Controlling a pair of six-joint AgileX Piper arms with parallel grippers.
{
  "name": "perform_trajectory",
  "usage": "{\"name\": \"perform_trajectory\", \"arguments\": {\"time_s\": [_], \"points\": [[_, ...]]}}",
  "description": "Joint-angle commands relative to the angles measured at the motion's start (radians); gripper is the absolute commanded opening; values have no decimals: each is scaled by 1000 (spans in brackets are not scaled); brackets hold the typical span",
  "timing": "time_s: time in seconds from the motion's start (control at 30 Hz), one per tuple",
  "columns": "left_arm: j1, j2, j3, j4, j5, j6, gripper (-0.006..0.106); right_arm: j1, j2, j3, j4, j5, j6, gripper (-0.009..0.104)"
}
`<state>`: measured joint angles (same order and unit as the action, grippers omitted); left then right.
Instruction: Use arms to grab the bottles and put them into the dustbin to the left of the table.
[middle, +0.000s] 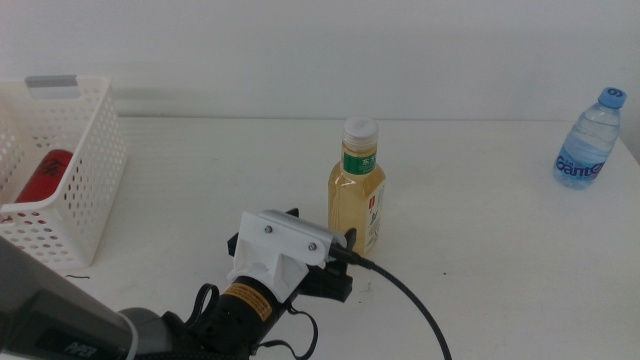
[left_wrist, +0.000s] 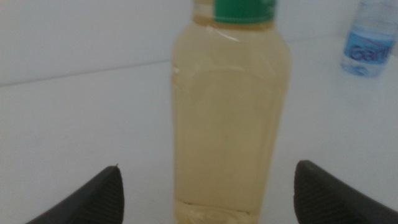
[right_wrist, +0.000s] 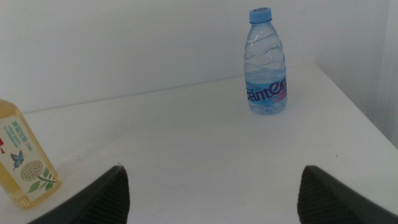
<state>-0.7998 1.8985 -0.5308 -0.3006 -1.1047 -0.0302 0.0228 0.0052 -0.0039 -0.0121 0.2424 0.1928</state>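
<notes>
A clear bottle of yellow liquid (middle: 357, 195) with a white cap and green label stands upright mid-table. My left gripper (middle: 330, 238) comes in from the bottom left and sits just in front of it. In the left wrist view the yellow bottle (left_wrist: 230, 118) fills the space between the open jaws of the left gripper (left_wrist: 208, 190), untouched. A small blue-capped water bottle (middle: 590, 140) stands at the far right. The white dustbin (middle: 92, 190) at the left holds a red can (middle: 45, 175). My right gripper (right_wrist: 214, 183) is open and empty, facing the water bottle (right_wrist: 266, 62); it is out of the middle view.
The table's right edge (right_wrist: 367, 118) runs close behind the water bottle. A black cable (middle: 415, 305) trails from the left wrist's white bracket (middle: 280, 245) toward the bottom edge. The yellow bottle (right_wrist: 25, 158) also shows in the right wrist view.
</notes>
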Motion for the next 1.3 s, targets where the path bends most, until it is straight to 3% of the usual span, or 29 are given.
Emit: {"name": "perform_trajectory", "arguments": {"time_s": [0.0,0.3,0.67,0.97,1.27], "points": [[-4,3,-12,-32,-8,7,94,-5,-5,4,-10,-6,-2,81],[17,99,-81,52,-33,-51,94,-5,-5,4,-10,-6,-2,81],[27,201,-224,22,-24,-79,94,-5,-5,4,-10,-6,-2,81],[73,249,-316,86,47,-80,94,-5,-5,4,-10,-6,-2,81],[74,300,-376,96,55,-61,94,-5,-5,4,-10,-6,-2,81]]}}
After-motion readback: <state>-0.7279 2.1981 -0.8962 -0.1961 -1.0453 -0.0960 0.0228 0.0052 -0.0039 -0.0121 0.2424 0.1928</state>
